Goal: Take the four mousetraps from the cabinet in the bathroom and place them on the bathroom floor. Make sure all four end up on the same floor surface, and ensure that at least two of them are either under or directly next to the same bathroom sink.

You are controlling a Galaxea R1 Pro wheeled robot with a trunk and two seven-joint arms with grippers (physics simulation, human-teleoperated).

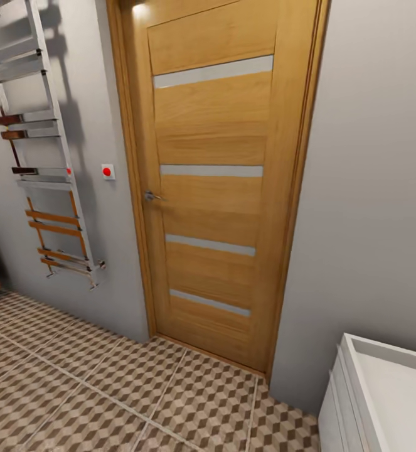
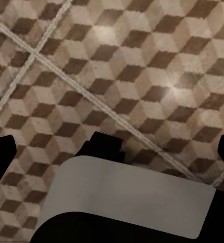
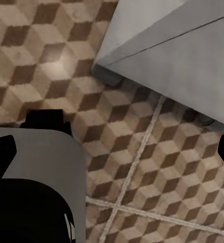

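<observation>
Facing a wooden door [image 1: 214,182], both hands hang over the bathroom floor [image 2: 142,76], fingers spread, holding nothing.

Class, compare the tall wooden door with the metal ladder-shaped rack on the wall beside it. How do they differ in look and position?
The tall orange-brown wooden door is a solid panel with four pale horizontal strips; the chrome ladder-shaped wall rack is open rungs, some brown. The door reaches down to the cube-patterned tiled floor; the rack hangs above it. The door has a small metal handle; the rack has none. Both stand against the same grey wall.
</observation>
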